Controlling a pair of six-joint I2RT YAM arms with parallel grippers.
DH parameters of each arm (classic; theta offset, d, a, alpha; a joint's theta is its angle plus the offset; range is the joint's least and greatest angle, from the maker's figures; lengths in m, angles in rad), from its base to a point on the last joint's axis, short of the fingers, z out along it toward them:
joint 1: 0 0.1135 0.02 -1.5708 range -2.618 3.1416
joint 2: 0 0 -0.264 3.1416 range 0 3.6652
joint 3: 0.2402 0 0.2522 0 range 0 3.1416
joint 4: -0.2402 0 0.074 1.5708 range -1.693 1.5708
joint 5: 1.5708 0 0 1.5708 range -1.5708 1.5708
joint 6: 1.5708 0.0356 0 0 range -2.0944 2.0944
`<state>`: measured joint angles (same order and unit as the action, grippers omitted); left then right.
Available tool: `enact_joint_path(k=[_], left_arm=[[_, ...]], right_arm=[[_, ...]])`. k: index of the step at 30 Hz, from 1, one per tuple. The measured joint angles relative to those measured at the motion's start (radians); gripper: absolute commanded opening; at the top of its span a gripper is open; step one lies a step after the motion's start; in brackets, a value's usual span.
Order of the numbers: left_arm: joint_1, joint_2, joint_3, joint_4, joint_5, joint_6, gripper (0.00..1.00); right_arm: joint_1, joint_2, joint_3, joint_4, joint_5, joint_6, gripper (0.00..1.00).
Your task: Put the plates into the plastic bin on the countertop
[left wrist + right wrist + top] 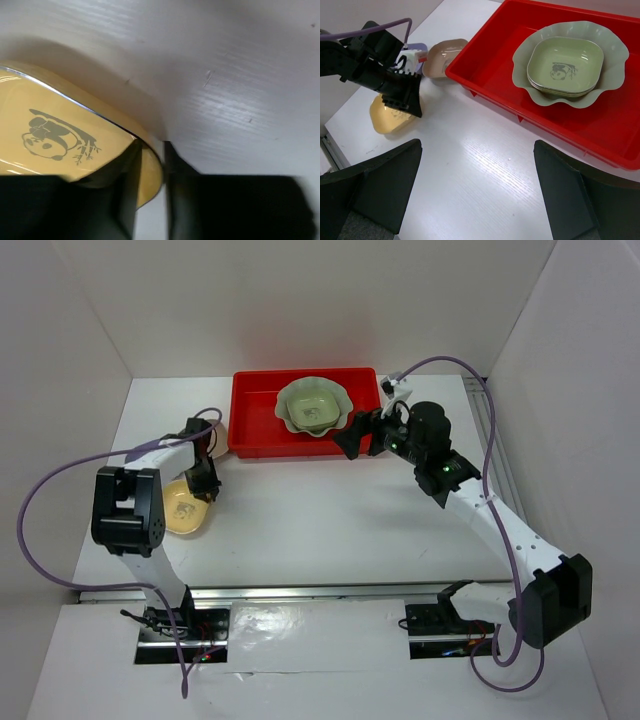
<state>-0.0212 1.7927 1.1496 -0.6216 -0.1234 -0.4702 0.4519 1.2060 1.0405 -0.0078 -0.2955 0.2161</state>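
The red plastic bin (255, 420) (485, 92) holds the large pale-green scalloped plate (340, 400) (615, 50) with small green plates (312, 408) (565, 62) stacked in it. A yellow plate with a panda print (180, 512) (50, 115) (385, 117) lies on the countertop (330, 520) at the left. My left gripper (205, 483) (152, 147) is closing on its rim, one finger inside and one outside. A tan-pink plate (218, 433) (442, 57) lies left of the bin, with a lavender plate (420, 48) partly hidden behind it. My right gripper (352, 438) (477, 145) is open and empty, above the countertop in front of the bin.
White walls enclose the countertop on three sides. A purple cable (60, 480) loops from the left arm over the left side. A metal rail (320, 592) runs along the near edge by the arm bases.
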Motion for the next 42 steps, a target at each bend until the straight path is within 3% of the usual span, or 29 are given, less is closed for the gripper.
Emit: enact_joint_path(k=[4,11,16,21,25,29,36,42], left_arm=[[-0.003,-0.024,0.007,-0.035,-0.057,-0.002,0.00],[-0.010,-0.079,0.006,-0.119,-0.092,-0.032,0.00],[-0.089,-0.245,0.034,-0.210,-0.050,-0.083,0.00],[-0.186,-0.421,0.173,-0.239,0.038,-0.055,0.00],[-0.222,-0.446,0.304,-0.235,0.061,-0.003,0.00],[-0.267,-0.362,0.405,-0.183,0.078,0.047,0.00],[-0.357,0.015,0.703,-0.068,0.169,0.172,0.00],[-0.411,0.296,1.004,-0.036,0.222,0.268,0.00]], right_arm=[[0.000,0.000,0.000,0.000,0.000,-0.001,1.00],[0.000,0.000,0.000,0.000,0.000,-0.001,1.00],[0.000,-0.002,0.000,0.000,0.016,0.000,1.00],[0.001,-0.072,-0.029,0.006,0.126,0.027,1.00],[0.002,-0.209,-0.048,0.008,0.246,0.058,1.00],[0.002,-0.367,-0.049,0.010,0.371,0.084,1.00],[0.002,-0.649,-0.097,0.031,0.481,0.101,1.00],[0.002,-0.676,-0.085,-0.001,0.497,0.101,1.00]])
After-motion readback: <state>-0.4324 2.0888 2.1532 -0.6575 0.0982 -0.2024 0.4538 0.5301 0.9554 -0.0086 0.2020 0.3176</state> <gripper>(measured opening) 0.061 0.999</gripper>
